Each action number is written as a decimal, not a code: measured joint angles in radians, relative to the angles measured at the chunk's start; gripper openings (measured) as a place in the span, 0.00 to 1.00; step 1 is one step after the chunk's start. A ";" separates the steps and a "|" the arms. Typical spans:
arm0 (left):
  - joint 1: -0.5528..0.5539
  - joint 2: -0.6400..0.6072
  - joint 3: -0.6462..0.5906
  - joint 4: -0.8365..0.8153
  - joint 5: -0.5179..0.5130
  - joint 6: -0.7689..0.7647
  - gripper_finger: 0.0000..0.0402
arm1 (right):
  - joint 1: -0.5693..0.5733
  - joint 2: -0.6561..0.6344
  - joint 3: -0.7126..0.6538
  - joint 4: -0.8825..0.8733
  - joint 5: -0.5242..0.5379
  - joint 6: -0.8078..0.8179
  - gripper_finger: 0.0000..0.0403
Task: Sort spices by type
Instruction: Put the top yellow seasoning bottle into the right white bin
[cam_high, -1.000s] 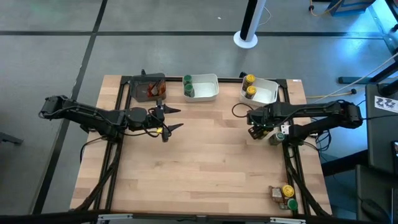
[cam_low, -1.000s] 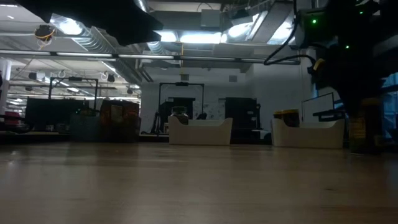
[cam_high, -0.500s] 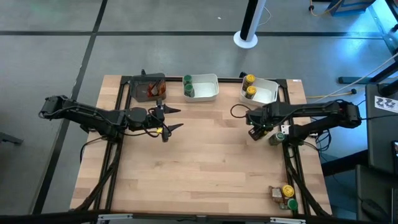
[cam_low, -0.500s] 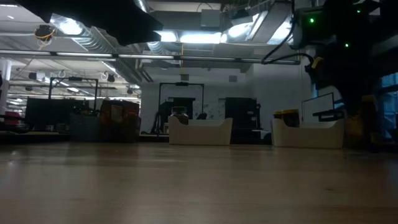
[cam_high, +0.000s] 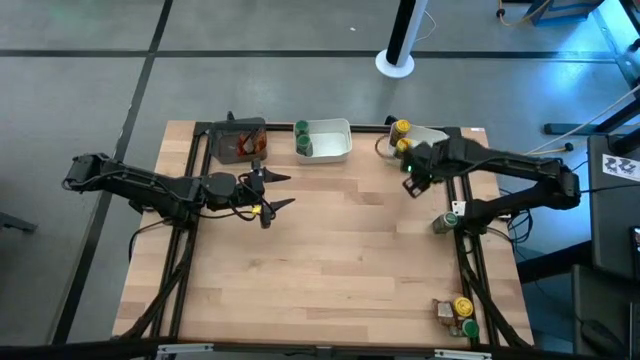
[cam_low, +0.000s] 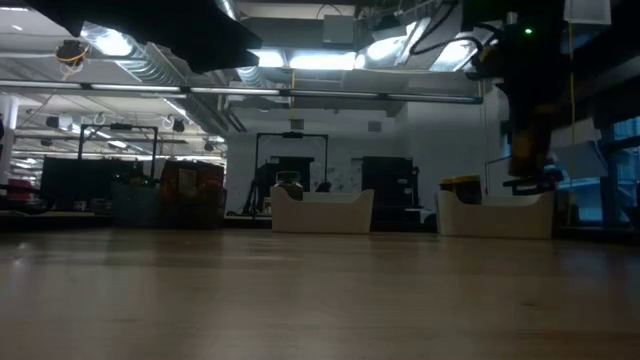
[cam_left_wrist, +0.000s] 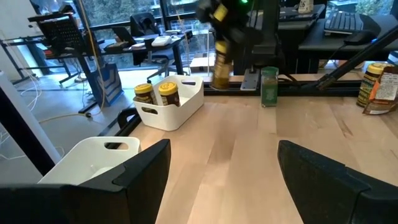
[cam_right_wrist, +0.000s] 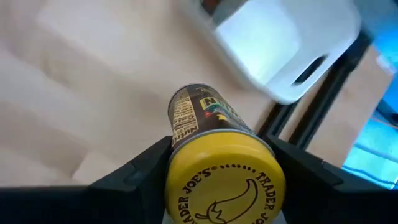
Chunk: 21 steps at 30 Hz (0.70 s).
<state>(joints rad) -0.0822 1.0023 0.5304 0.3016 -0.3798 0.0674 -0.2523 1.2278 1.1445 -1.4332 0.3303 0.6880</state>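
I take the white tray (cam_high: 432, 146) at the table's (cam_high: 330, 260) far right corner as my landmark. Nearest to me, well short of that tray at the near right corner, I count two jars and a bag in a cluster: a yellow-lidded jar (cam_high: 463, 306), a green-lidded jar (cam_high: 470, 327) and a brownish bag (cam_high: 443, 312) touching or nearly so. Farther in, between that cluster and the white tray, one green-lidded jar (cam_high: 441, 222) stands alone by the right rail; the left wrist view shows it upright (cam_left_wrist: 269, 84).

My right gripper (cam_high: 414, 178) hangs just at the near edge of the white tray, jaws clenched on a yellow-lidded jar (cam_right_wrist: 219, 168), lid facing the wrist camera, a finger (cam_right_wrist: 140, 171) on each side. Nothing sits between the held jar and the tray.

Inside the white tray I count two yellow-lidded jars (cam_high: 401, 129), side by side at its left end (cam_left_wrist: 157, 93).

Left of it along the far edge stands a second white tray (cam_high: 330, 140) with two green-lidded jars (cam_high: 302, 138) at its left end. Farther left still, a dark tray (cam_high: 237, 140) holds reddish-brown contents; I can't count them.

My left gripper (cam_high: 272, 191) waits well left of the landmark tray, over bare wood near the dark tray, jaws released, nothing held (cam_left_wrist: 224, 171).
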 joint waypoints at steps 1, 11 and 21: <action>0.000 0.000 0.000 0.000 0.000 0.000 0.70 | -0.025 0.000 0.018 0.002 0.015 -0.021 0.57; 0.000 0.000 0.000 -0.001 0.000 0.002 0.70 | -0.335 0.001 0.074 0.125 0.044 -0.272 0.57; 0.000 0.000 0.000 -0.002 0.001 0.004 0.70 | -0.551 0.064 0.073 0.305 0.015 -0.433 0.57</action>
<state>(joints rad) -0.0826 1.0023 0.5304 0.2996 -0.3792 0.0711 -0.8034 1.2916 1.2175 -1.1279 0.3456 0.2548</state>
